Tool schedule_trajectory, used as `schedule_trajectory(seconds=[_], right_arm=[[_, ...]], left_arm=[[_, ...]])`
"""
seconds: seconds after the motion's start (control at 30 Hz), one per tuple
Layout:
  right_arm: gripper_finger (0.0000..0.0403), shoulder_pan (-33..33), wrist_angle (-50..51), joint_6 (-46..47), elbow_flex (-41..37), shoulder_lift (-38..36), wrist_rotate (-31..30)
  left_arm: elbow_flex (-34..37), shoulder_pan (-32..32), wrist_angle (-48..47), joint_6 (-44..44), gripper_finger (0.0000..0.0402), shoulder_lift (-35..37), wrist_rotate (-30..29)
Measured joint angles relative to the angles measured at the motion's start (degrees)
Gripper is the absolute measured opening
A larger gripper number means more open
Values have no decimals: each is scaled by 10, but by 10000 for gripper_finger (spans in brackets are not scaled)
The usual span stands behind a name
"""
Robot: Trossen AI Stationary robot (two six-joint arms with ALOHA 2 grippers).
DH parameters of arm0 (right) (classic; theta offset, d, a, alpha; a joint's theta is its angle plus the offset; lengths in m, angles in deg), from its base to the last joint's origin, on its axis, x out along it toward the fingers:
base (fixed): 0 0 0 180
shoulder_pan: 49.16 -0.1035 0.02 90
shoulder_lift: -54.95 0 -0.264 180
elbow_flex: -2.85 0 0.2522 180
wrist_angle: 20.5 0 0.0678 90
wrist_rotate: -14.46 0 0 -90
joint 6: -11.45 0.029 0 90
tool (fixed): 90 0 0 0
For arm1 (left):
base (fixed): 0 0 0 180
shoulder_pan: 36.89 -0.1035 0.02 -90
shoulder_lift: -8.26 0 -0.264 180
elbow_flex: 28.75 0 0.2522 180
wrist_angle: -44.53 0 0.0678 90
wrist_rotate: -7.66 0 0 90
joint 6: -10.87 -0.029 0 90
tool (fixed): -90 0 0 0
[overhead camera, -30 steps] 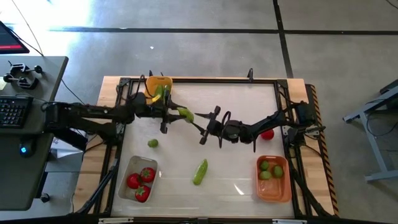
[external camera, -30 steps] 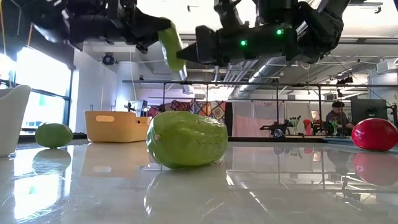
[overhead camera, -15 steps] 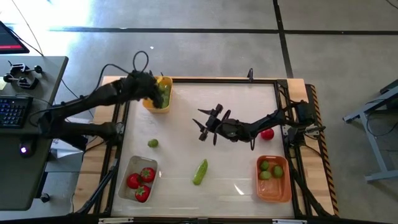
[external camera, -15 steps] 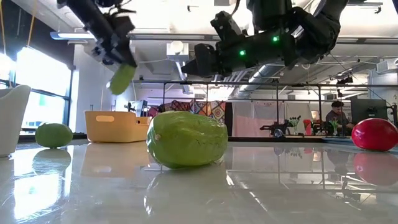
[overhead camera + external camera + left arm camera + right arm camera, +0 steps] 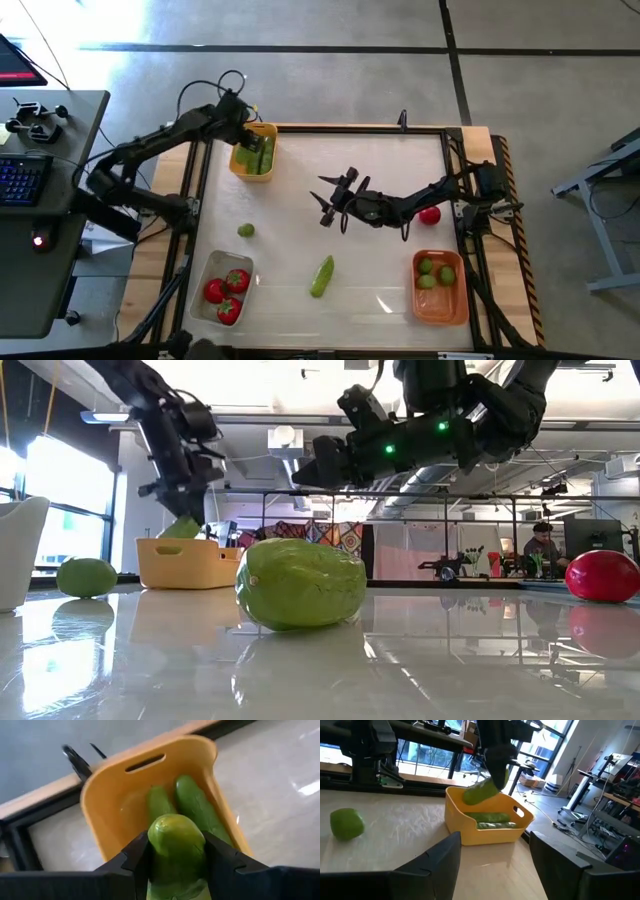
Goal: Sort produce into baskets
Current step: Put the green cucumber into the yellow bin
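An elongated green toy cucumber [image 5: 176, 851] is clamped between the two dark fingers [image 5: 134, 857] of the left pincer [image 5: 250, 135], hanging tilted just above the yellow-orange rectangular plastic basket [image 5: 268, 131] at the upper left of the high view; in the low view the same cucumber tip dips toward the basket's rim left of centre. Two more green cucumbers [image 5: 192, 806] already lie side by side inside that basket. Lower in the high view, a small round green lime [image 5: 245, 230] sits alone on the pale glossy counter [image 5: 370, 270], and below it, at the lower left, the opaque grey-white basket [image 5: 203, 271] holds three round red tomatoes [image 5: 226, 295]. Another green cucumber [image 5: 321, 277] lies loose on the counter at lower centre, filling the foreground of the low view. At the lower right, the darker orange basket [image 5: 440, 311] contains a few green limes [image 5: 434, 273]. A single red tomato [image 5: 430, 214] rests on the counter just above that basket, partly under the right arm. The right pincer [image 5: 332, 201] hovers over the middle of the counter with its fingers spread apart and nothing between them, well apart from the left pincer. A person [image 5: 543, 548] sits in the room far behind the counter, at the right of the low view.
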Motion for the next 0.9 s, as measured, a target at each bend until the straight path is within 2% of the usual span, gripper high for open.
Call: schedule_trajectory(seconds=[0.2, 0.33, 0.67, 0.9], right_arm=[[226, 0, 4, 0, 0, 0, 1], [226, 0, 6, 0, 0, 0, 1], [226, 0, 12, 10, 0, 0, 2], [226, 0, 13, 10, 0, 0, 2]], left_arm=[[-8, -4, -5, -10, 129, -55, 3], [-8, -3, -10, -12, 156, -70, -3], [-8, 24, -12, -56, 248, -73, -34], [-8, 39, -18, -56, 265, -58, -90]])
